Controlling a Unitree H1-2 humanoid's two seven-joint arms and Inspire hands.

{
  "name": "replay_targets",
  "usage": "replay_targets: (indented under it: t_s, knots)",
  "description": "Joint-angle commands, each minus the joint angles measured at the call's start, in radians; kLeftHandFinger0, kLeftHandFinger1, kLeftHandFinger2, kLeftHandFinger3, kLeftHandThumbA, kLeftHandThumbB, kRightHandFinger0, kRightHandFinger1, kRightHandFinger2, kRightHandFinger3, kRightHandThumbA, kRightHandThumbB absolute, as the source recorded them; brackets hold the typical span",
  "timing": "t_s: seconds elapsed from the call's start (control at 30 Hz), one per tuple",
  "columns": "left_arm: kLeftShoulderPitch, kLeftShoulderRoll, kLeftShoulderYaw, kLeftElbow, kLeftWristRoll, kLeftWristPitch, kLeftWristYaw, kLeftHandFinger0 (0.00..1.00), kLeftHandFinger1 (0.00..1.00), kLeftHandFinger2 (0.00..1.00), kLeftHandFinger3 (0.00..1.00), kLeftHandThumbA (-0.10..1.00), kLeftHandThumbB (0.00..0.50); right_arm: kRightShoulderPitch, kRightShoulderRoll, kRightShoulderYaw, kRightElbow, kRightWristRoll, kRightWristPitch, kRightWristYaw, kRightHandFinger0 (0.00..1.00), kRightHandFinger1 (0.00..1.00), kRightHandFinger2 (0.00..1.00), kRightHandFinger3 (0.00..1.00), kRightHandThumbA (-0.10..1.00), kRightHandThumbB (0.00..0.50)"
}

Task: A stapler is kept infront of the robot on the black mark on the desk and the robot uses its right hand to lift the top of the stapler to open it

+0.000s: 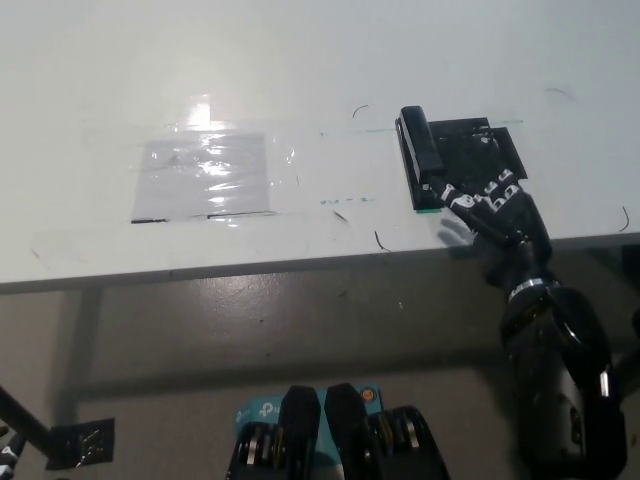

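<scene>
Stapler (421,154) sits on the white table (300,60) ahead of me and to my right, lying lengthwise away from me along the left edge of the black mark (478,158). Its top lies flat and closed on its base, and its near end is close to a small green strip at the mark's front corner.

My right hand (495,213) is black and reaches up over the table's front edge, with the forearm rising from the lower right. It lies over the near right part of the black mark, just beside the stapler's near end. My fingers (462,200) are spread a little and point left toward the stapler, and they have hold of nothing. From this steep angle I cannot tell whether the tips touch the stapler or stop just short of it.

My left hand (6,455) shows only as a sliver of white at the bottom left corner, well below the table, and I cannot tell how its fingers stand.

To the left on the table lies a sheet of clear plastic (205,178), shiny with glare, well apart from the stapler. A few thin dark scribbles mark the table between them.
</scene>
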Motion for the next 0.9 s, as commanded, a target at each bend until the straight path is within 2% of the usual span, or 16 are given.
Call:
replay_targets:
  t_s: [0.0,0.03,0.23,0.27,0.37,0.47,0.5,0.63,0.7,0.83,0.87]
  knots:
    - [-0.007,0.024,0.008,-0.024,-0.003,-0.007,0.004,0.43,0.52,0.62,0.74,0.86,0.0,-0.052,0.052,-0.036,-0.003,0.272,0.015,-0.177,0.71,0.8,0.96,1.0,1.0,0.0]
    - [-0.007,0.024,0.008,-0.027,-0.007,-0.005,0.002,0.45,0.53,0.62,0.75,0.86,0.0,-0.058,0.064,-0.051,-0.001,0.285,0.015,-0.196,0.72,0.83,1.0,1.0,1.0,0.0]
    - [0.0,0.023,0.009,-0.044,-0.005,0.004,0.002,0.46,0.55,0.64,0.77,0.87,0.0,-0.063,0.108,-0.091,0.003,0.336,0.015,-0.27,0.76,0.89,1.0,1.0,1.0,0.0]
    - [0.001,0.024,0.008,-0.043,-0.001,-0.003,0.003,0.43,0.53,0.63,0.75,0.86,0.0,-0.067,0.115,-0.095,0.009,0.341,0.015,-0.285,0.82,0.96,1.0,1.0,1.0,0.0]
    - [-0.002,0.025,0.012,-0.036,-0.008,-0.002,0.001,0.43,0.53,0.63,0.75,0.85,0.0,-0.071,0.127,-0.101,0.015,0.344,0.015,-0.304,0.87,1.0,1.0,1.0,1.0,0.0]
    - [-0.001,0.026,0.01,-0.042,-0.002,0.003,0.002,0.44,0.54,0.64,0.77,0.86,0.0,-0.082,0.141,-0.11,0.02,0.331,0.015,-0.32,0.9,1.0,1.0,1.0,0.98,0.0]
    - [0.0,0.024,0.01,-0.048,0.0,0.008,0.005,0.44,0.54,0.64,0.77,0.86,0.0,-0.081,0.143,-0.113,0.02,0.34,0.015,-0.309,0.95,1.0,1.0,1.0,0.98,0.0]
    - [0.002,0.024,0.009,-0.052,0.001,0.01,0.004,0.43,0.54,0.64,0.77,0.87,0.0,-0.098,0.149,-0.123,0.041,0.335,0.015,-0.322,0.97,1.0,1.0,1.0,0.98,0.0]
    - [0.0,0.024,0.01,-0.045,-0.001,0.005,0.002,0.42,0.53,0.63,0.77,0.87,0.0,-0.111,0.148,-0.132,0.062,0.329,0.015,-0.321,0.96,1.0,1.0,1.0,0.98,0.0]
    - [0.004,0.02,0.013,-0.042,-0.01,0.001,0.0,0.41,0.52,0.6,0.74,0.86,0.0,-0.135,0.16,-0.163,0.092,0.326,0.015,-0.321,0.98,1.0,1.0,1.0,0.96,0.0]
    - [0.006,0.024,0.009,-0.038,0.002,-0.007,0.0,0.42,0.54,0.63,0.75,0.87,0.0,-0.151,0.161,-0.177,0.112,0.323,0.015,-0.318,0.92,1.0,1.0,1.0,0.95,0.0]
